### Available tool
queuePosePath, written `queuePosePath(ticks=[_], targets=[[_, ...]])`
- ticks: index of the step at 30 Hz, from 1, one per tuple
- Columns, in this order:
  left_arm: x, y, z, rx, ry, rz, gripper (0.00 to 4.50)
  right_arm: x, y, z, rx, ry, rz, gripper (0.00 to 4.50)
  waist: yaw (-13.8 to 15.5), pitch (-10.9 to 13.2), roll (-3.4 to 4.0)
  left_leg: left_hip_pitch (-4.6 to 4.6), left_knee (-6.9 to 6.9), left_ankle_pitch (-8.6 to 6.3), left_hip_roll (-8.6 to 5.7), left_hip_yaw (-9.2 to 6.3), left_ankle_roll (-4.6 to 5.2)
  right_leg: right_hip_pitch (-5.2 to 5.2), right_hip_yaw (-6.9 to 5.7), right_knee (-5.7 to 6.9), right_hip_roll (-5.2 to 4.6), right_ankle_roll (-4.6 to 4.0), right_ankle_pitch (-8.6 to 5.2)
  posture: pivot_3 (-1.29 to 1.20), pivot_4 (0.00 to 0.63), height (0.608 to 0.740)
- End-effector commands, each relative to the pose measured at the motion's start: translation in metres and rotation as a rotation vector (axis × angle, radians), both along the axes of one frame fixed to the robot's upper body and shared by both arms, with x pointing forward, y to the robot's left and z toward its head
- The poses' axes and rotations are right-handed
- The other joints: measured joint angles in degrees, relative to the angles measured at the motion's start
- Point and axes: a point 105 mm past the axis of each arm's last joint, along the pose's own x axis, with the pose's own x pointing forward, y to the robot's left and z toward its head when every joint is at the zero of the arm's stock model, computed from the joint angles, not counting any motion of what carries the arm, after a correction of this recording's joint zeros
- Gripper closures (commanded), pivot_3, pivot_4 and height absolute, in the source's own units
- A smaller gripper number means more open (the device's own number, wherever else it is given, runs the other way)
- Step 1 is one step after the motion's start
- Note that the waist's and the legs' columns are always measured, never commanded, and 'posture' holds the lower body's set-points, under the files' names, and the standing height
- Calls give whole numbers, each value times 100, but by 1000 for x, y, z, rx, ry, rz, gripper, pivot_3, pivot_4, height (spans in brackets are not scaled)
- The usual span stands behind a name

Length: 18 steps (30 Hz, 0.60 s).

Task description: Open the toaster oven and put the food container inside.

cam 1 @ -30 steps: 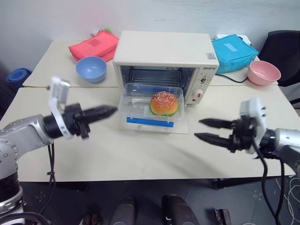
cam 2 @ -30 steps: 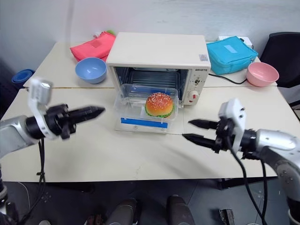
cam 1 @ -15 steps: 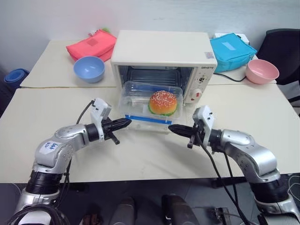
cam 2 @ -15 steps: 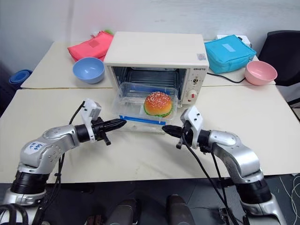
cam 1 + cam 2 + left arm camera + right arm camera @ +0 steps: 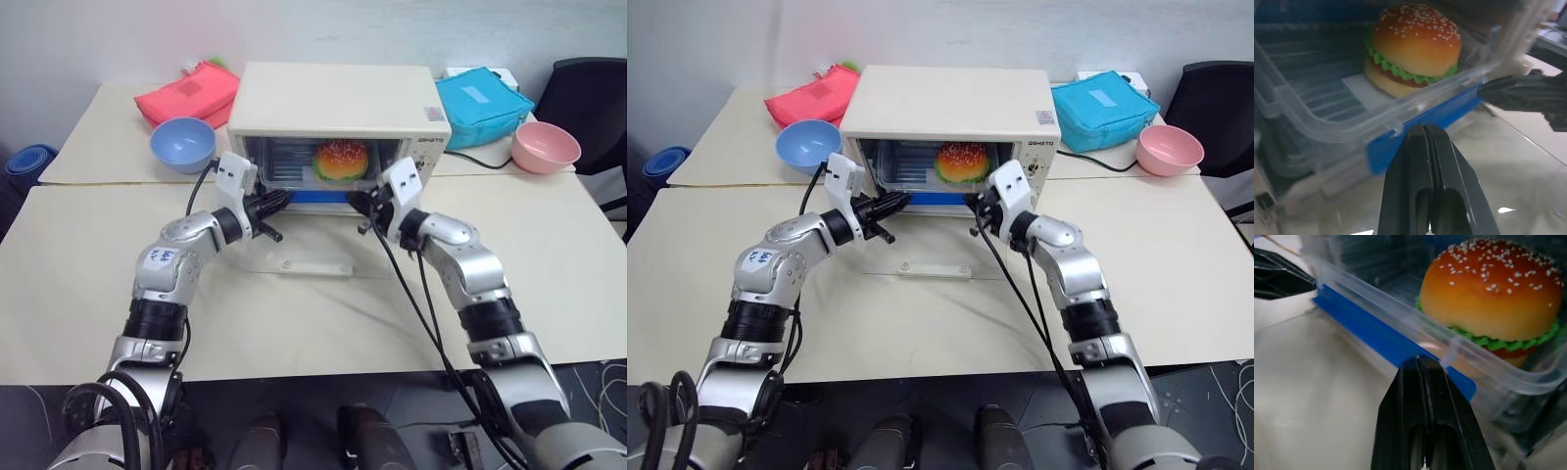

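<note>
The cream-white toaster oven (image 5: pixel 338 98) stands at the back centre. Its glass door (image 5: pixel 257 257) lies open flat on the table, white handle (image 5: pixel 313 266) toward me. The food container (image 5: pixel 318 196), clear with a blue front strip, sits in the oven's mouth with a toy hamburger (image 5: pixel 340 160) in it. My left gripper (image 5: pixel 283 200) is shut, its tip against the left part of the blue strip (image 5: pixel 1386 149). My right gripper (image 5: pixel 355 200) is shut too, its tip against the right part of the blue strip (image 5: pixel 1366 330). Neither holds anything.
A blue bowl (image 5: pixel 182 143) and a red pouch (image 5: pixel 191 95) lie left of the oven. A teal pouch (image 5: pixel 485 98) and a pink bowl (image 5: pixel 547 145) lie to its right, with a black chair (image 5: pixel 593 93) beyond. Cables hang from both arms over the table.
Both grippers moved forward and inward to the container's front. The container slid off the open door into the oven. The right gripper went from open to shut.
</note>
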Motion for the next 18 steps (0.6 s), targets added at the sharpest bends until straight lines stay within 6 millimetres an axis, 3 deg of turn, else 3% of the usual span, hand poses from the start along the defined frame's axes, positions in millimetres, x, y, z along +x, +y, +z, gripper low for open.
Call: queuePosePath(ticks=[1, 3, 10, 14, 18], targets=[[6, 12, 25, -42, -88, 65, 4500, 6, -6, 23, 67, -65, -34, 4474, -43, 0, 0, -3, 3, 0, 0, 0, 0, 0, 0, 3, -1, 2, 1, 0, 150, 740], [1, 19, 30, -58, -99, 57, 4500, -3, -8, 22, 78, -54, 0, 4474, -53, 0, 0, -4, 5, 0, -2, 5, 2, 0, 6, 20, -3, 9, 5, 0, 150, 740], [-67, 50, 51, -107, -94, -145, 4500, -77, -44, 4, 20, 38, 120, 4474, -47, 0, 0, -21, -2, -10, 1, 2, -1, -19, 8, 21, -2, 8, 4, 0, 150, 740], [-112, 62, 57, -15, -80, -257, 3655, -108, -73, -17, -36, 124, 51, 4500, -45, 0, 0, -42, -6, -19, 3, 1, 15, -38, 11, 13, -4, 7, 3, 0, 150, 740], [-142, 80, 68, 174, -80, -319, 2420, -134, -96, -64, -49, 267, -80, 4500, -37, -1, -3, -31, -12, -16, 6, -5, 15, -29, 10, -13, -3, 2, 0, 0, 150, 740]])
